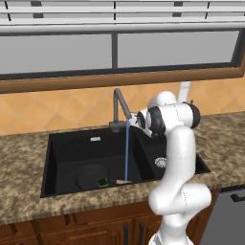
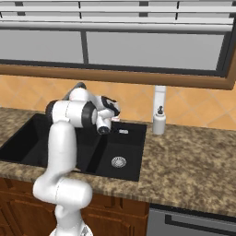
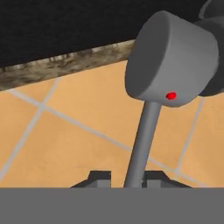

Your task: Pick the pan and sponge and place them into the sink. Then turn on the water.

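Observation:
The black sink (image 1: 72, 149) holds the pan (image 1: 88, 175) flat in its large left basin, its light-brown handle pointing right. On the pan's right part lies the small green sponge (image 1: 102, 182). A thin blue stream of water (image 1: 127, 153) falls from the dark grey faucet (image 1: 118, 103) into that basin. My gripper (image 1: 136, 119) is up at the faucet, beside its spout. In the hand view the gripper (image 3: 126, 178) is partly open around the faucet's thin grey lever (image 3: 143, 144), below the grey cap with a red dot (image 3: 171, 57).
The small right basin (image 2: 131, 138) has a silver drain (image 2: 118, 162). A white soap dispenser (image 2: 159, 120) stands on the speckled counter (image 2: 193, 156) to the right of the sink. Orange tiled wall and a window sill rise behind the faucet.

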